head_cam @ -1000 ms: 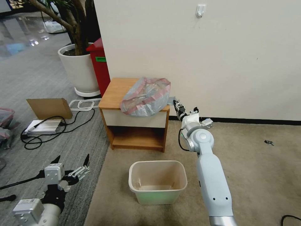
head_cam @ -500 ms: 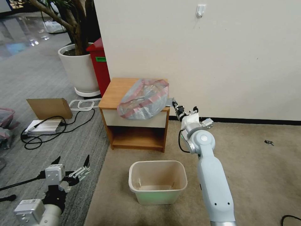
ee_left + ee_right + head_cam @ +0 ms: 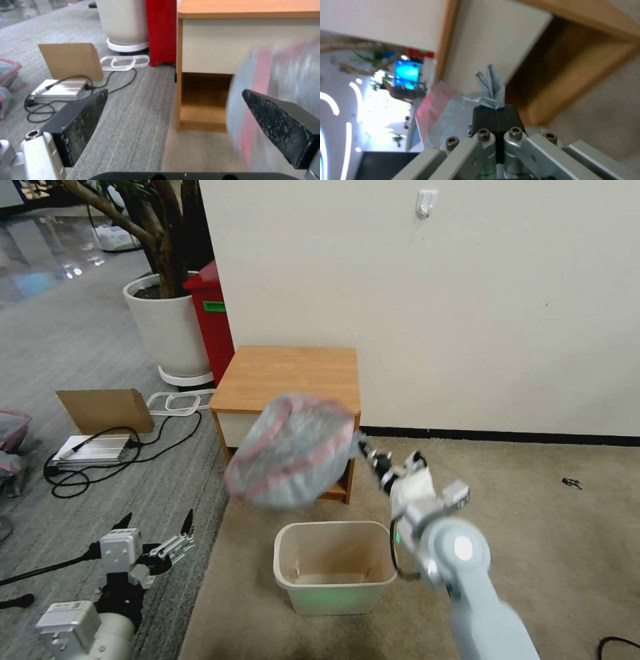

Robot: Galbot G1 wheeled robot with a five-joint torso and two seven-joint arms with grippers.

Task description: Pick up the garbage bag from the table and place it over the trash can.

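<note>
Left gripper [image 3: 175, 540] hovers high over the grey carpet with fingers [image 3: 81, 120] spread wide and nothing between them. Bag [image 3: 290, 450] hangs in the air to its right, off the table [image 3: 290, 370] and in front of the drawer, up and left of the can [image 3: 333, 567]. Right gripper [image 3: 365, 452] sits at the bag's right edge, jaws clamped on a pinched grey fold (the wrist view shows the plastic sticking out past the closed pads [image 3: 495, 118])

White wall [image 3: 467, 300], beige carpet [image 3: 567, 527], potted tree [image 3: 167, 320]
</note>
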